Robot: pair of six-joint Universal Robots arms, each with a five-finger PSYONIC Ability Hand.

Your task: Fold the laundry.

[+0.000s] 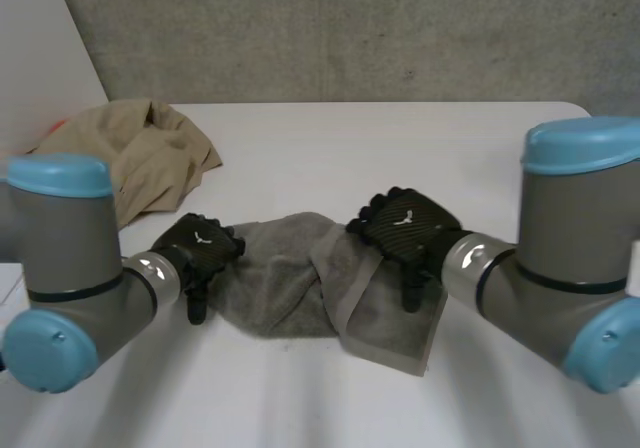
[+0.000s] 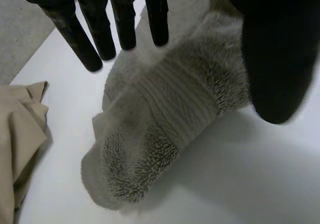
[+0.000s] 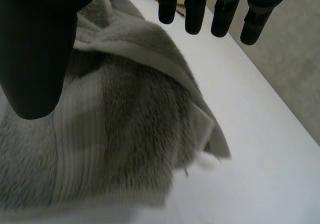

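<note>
One grey towel [image 1: 290, 283], crumpled, lies on a white table [image 1: 400, 148] near the robot's edge. Its long axis runs side to side, from the left hand [image 1: 200, 253] to the right hand [image 1: 405, 228].
- Left end: bunched into a rounded lump with a ribbed band across it, pointing away from the left hand's fingertips.
- Right end: flatter, with a flap folded over on top. One squared corner points toward the robot.

Two hands, both at the towel:
- Left hand: at the towel's left end. Its fingers [image 2: 80, 39] are straight and spread wide from the thumb, hanging over the lump and gripping nothing.
- Right hand: over the towel's right half. Its fingers [image 3: 195, 11] are straight and well apart from the thumb, with the folded flap below the palm, not pinched.

Hard to make out:
- The towel under the right palm is hidden.
- Whether either hand's fingertips touch the pile cannot be told.
- The towel's layers at the middle are too rumpled to sort.

One tan cloth [image 1: 140, 153] lies heaped beyond the towel's left end, apart from it and partly covered by the left arm.
</note>
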